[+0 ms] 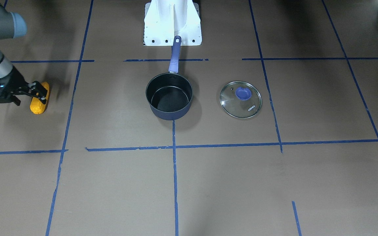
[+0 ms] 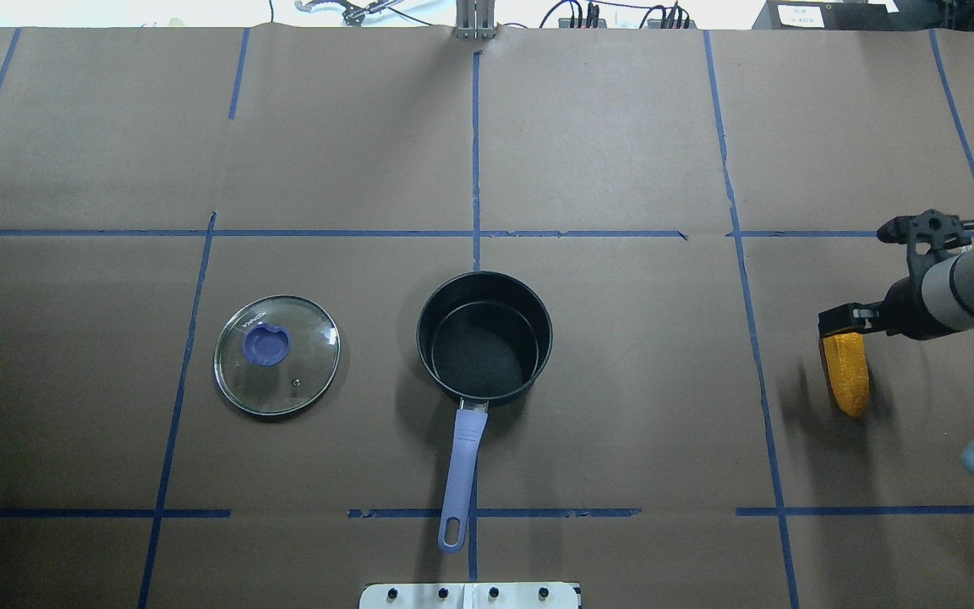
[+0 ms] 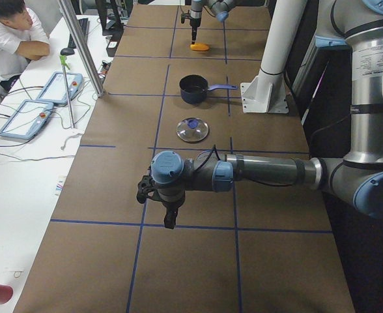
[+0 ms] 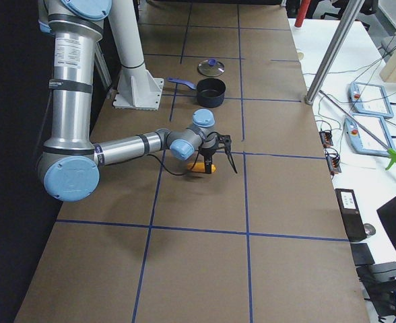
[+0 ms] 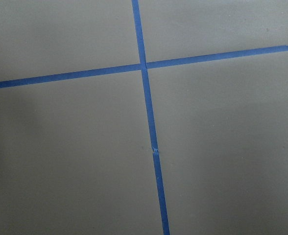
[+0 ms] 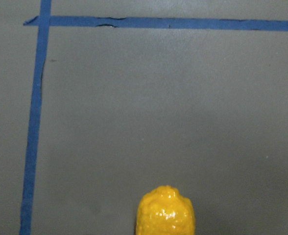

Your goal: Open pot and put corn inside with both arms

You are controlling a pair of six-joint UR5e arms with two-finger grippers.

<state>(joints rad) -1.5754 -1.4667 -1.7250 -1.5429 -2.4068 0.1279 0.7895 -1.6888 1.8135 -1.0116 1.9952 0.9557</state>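
Pickup of the corn seems in hand: it lies on the tabletop, well apart from the uncovered pot. Right claw hangs at its end, jaws apart; left claw I cannot tell. Next, likely: close, lift, carry over.

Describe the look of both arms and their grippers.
Both the left arm and right arm are round silver-grey tubes linked by fat joints with light-blue caps. Each upright link carries a small printed label. A black cable runs along each forearm. The left gripper and right gripper are black and skeletal, with two thin fingers.
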